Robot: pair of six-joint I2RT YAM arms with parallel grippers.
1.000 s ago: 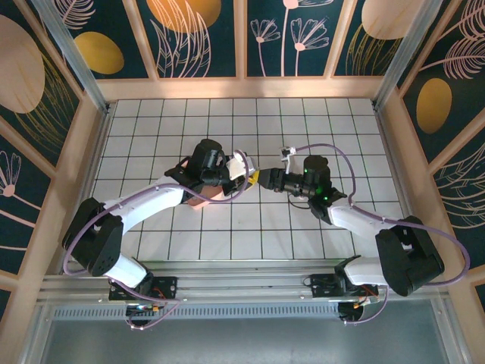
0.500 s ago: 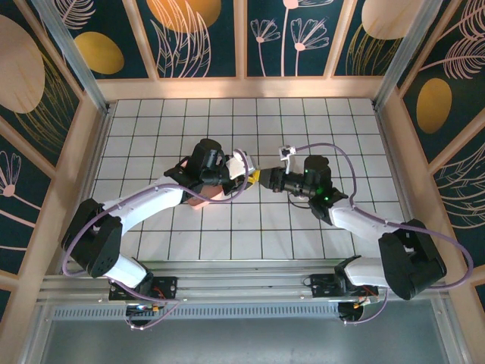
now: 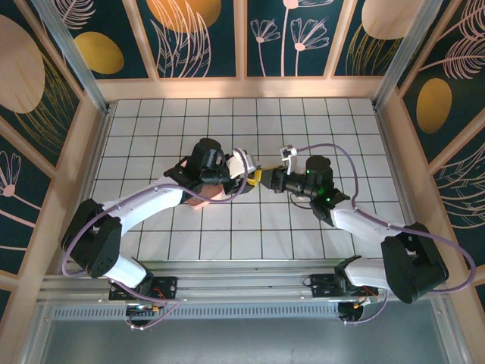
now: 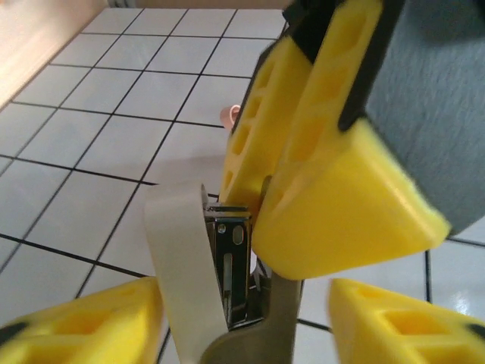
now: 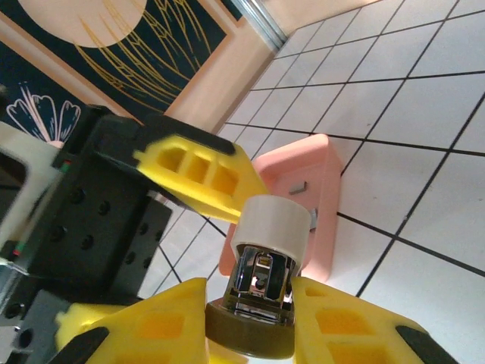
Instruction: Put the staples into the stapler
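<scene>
- Stapler (image 5: 265,262) is seen over the middle of the surface (image 3: 303,121) in the top view, between the two claws. It is made up of a chrome magazine with a slot, a rounded off-white matte cap and a dark olive base.
- The right claw (image 5: 250,299), reaching in from 3 o'clock, is clenched on the stapler's base. Its ribbed yellow plastic fingers (image 5: 151,330) are pressed against both sides.
- The left claw (image 4: 242,311), coming from 9 o'clock, is released. Its yellow fingers are spread to either side of the stapler, and a gap is left on one side.
- A pink rounded-square tray (image 5: 331,189) of smooth plastic lies toward 8 o'clock of the stapler in the top view, partly under the left arm (image 3: 151,199).
- The staples (image 5: 298,184) are seen inside the tray as small grey metal strips.
- The surface is covered with glossy white square tiles divided by dark lines.
- It is enclosed by pale wooden framing (image 3: 242,88) and dark teal panels (image 3: 265,53) printed with gold and peach plant shapes.
- An aluminium rail (image 3: 227,285) runs along 6 o'clock.
</scene>
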